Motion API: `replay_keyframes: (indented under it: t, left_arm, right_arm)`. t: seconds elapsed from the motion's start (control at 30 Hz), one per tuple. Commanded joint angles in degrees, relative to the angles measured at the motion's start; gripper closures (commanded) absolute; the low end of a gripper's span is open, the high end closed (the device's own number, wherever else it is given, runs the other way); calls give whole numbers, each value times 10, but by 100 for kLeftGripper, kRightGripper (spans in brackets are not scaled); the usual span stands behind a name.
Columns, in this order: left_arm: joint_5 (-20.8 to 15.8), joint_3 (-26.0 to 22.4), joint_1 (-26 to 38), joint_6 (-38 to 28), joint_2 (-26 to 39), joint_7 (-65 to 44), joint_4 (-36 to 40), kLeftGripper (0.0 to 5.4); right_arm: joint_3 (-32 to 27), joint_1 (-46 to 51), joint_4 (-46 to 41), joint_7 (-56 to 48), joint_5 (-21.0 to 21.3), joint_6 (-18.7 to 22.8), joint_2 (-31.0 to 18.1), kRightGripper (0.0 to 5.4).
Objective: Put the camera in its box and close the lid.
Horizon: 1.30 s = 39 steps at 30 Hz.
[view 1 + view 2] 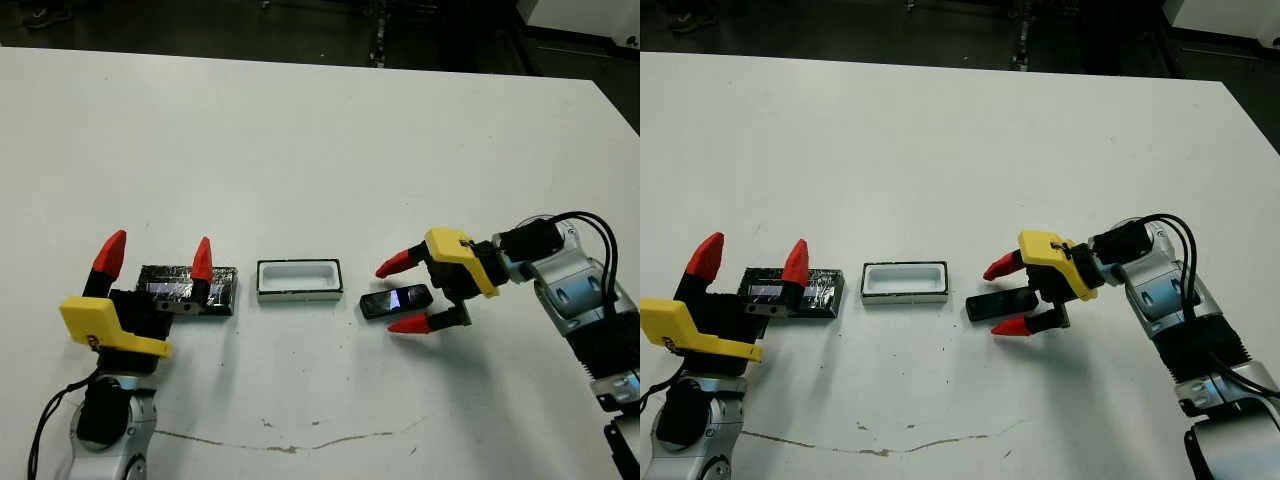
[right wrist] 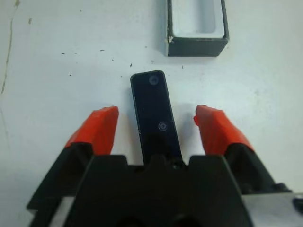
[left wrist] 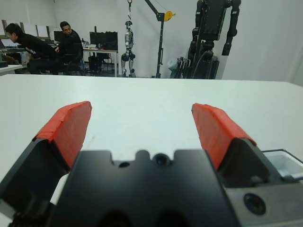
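Take the box as your landmark: it sits open on the white table, its white inside bare and its long side running across your view.

Just to the right of the box, a small gap away, you have the camera. It lies flat on the table, roughly in line with the box, glossy face up, one rounded end pointing at the box's short wall. In the right wrist view you can see that end near the box's dark outer side without touching it.

Your right gripper is at the camera, on the side away from the box. Its two red fingers are spread wide, one on each long side of the camera, with white table showing between each tip and the camera's edge. It has hold of nothing; the camera's far end runs in under the gripper's black body.

On the other side of the box, again a small gap away, you see the lid, lying flat with its speckled shiny surface up, partly hidden by your left gripper. That gripper stands on the side of the lid nearer you, fingers pointing up and away and parted wide, with nothing between them. You cannot tell from these views whether its body touches the lid.

Beyond the far edge of the table from the box, the left wrist view shows two people seated at a desk.
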<state>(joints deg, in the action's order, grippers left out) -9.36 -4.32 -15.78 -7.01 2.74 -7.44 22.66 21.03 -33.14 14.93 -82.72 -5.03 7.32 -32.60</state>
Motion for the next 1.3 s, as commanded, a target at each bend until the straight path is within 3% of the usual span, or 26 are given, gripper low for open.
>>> replay_keyframes:
  t: [0.03,0.47,0.7,0.93,1.17,1.3]
  left_arm:
    - [-2,0,-9,12,6,-2,6,0]
    - [-12,-1,-7,8,2,-3,3,0]
    - [-14,0,-7,8,2,-3,2,0]
    - [-1,1,-8,9,4,3,5,0]
    - [-3,1,-8,7,2,1,4,0]
    - [-11,0,-8,10,0,0,5,0]
  right_arm:
    - [-6,12,3,13,-4,7,2,172]
    - [-9,15,0,23,-8,3,4,373]
    - [-6,9,-13,26,6,5,-5,373]
    - [-38,11,-7,56,-13,14,9,373]
    - [-96,-21,22,114,-72,126,47,373]
    - [-109,-48,42,115,-92,130,71,373]
